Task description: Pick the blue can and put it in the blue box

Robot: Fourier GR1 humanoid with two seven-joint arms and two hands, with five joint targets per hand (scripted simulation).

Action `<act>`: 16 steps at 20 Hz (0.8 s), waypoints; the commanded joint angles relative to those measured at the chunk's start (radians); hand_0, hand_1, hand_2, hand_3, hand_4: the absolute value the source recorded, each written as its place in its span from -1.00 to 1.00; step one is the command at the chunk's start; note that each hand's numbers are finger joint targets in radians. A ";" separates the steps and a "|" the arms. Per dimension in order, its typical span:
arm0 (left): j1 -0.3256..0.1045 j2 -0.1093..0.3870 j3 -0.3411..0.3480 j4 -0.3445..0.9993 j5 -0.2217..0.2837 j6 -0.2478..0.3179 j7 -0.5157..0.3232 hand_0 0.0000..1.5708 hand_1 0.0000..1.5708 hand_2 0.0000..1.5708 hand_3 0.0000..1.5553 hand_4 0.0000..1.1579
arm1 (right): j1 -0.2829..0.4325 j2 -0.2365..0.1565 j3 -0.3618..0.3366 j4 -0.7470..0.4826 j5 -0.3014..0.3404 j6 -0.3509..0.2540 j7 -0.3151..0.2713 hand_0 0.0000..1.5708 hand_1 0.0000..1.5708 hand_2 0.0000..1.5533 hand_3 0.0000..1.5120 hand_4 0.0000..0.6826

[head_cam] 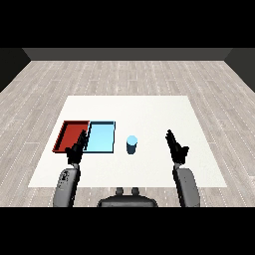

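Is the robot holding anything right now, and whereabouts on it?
Nothing: both the left hand and right hand are open, and the blue can stands alone.

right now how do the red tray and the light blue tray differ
The red tray is red with a dark inside; the light blue tray is pale blue all over. The red tray lies farthest left, partly behind the left hand; the light blue tray lies nearer the blue can, which stands on the table outside both. Both are shallow, rectangular, similar in size, side by side, and hold nothing.
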 commanded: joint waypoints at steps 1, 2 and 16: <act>-0.001 -0.006 -0.002 0.011 0.005 -0.034 0.013 -1.00 -1.00 -1.00 -1.00 -1.00 | -0.008 0.022 0.012 0.000 0.030 -0.019 0.002 -1.00 -1.00 -1.00 -1.00 -1.00; 0.000 -0.011 -0.004 0.016 0.000 -0.032 0.006 -1.00 -1.00 -1.00 -1.00 -1.00 | -0.015 0.039 0.030 -0.002 0.054 -0.043 0.006 -1.00 -1.00 -1.00 -1.00 -1.00; -0.061 -0.084 0.063 0.076 0.114 -0.089 -0.459 -1.00 -1.00 -1.00 -1.00 -1.00 | -0.039 0.084 0.100 0.052 -0.093 0.004 -0.366 -1.00 -1.00 -1.00 -1.00 -1.00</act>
